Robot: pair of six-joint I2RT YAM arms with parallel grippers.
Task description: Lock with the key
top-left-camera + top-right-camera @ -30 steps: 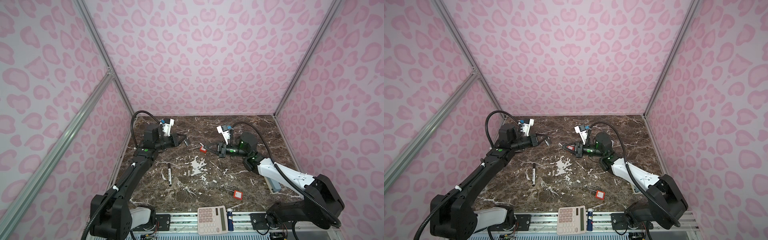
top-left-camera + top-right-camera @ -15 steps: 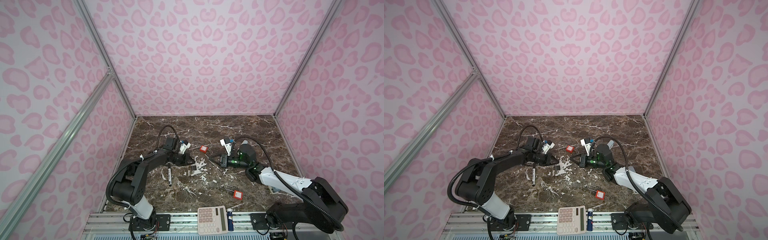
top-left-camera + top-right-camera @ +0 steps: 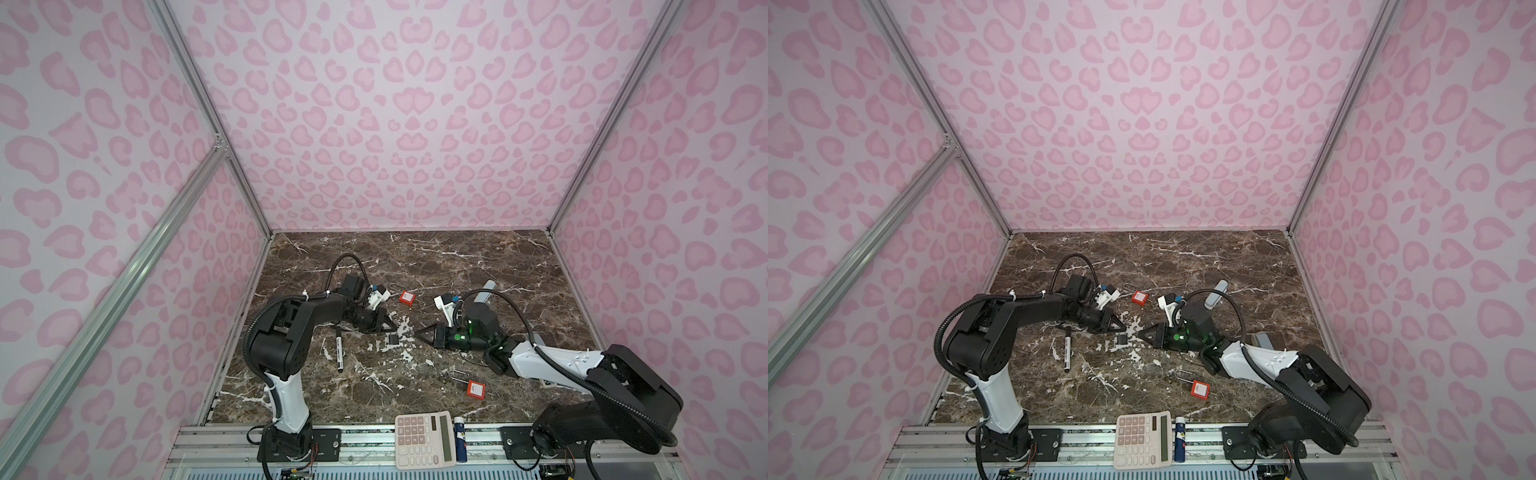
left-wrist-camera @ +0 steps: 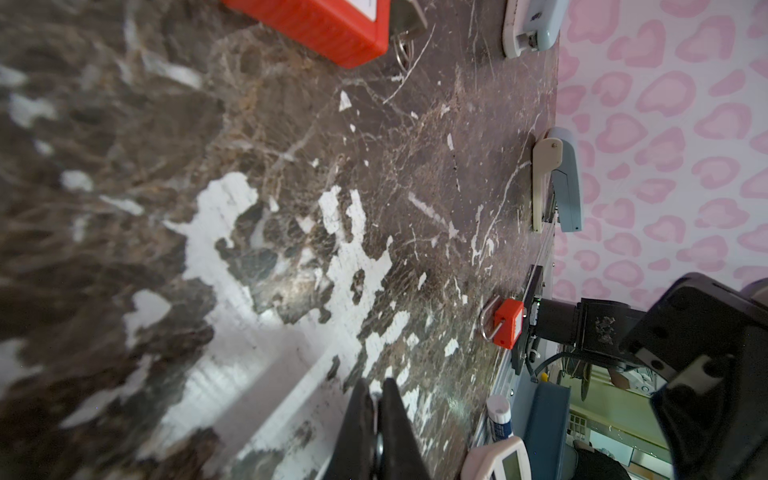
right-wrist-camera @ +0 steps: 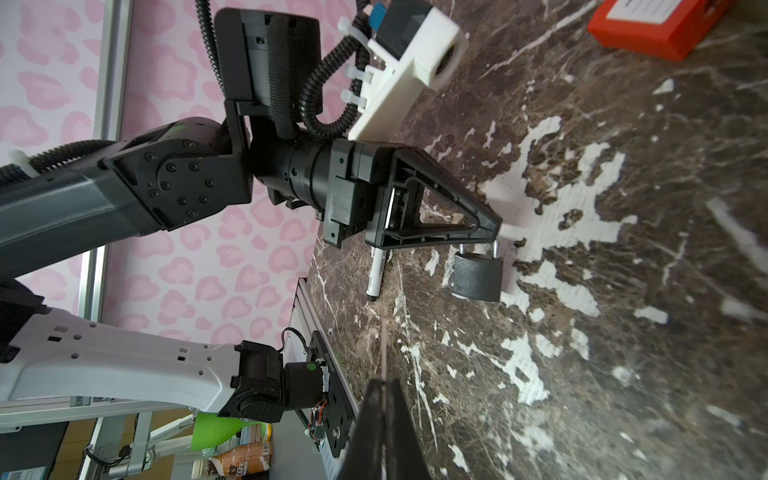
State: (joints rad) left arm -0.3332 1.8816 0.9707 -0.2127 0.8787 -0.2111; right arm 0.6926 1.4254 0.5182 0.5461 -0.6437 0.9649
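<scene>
Left gripper, jaws pressed together, above the marble worktop; a red padlock and a grey stapler lie near the worktop's far edge.

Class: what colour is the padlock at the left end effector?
Black padlock; best in right wrist view.

Black padlock sits between left claw and right claw.

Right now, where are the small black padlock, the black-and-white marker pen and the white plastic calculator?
small black padlock (image 5: 478,277), right wrist view, on its dark body.
black-and-white marker pen (image 3: 339,350), in a top view, on its barrel's middle.
white plastic calculator (image 3: 419,440), in a top view, on its keypad.
</scene>
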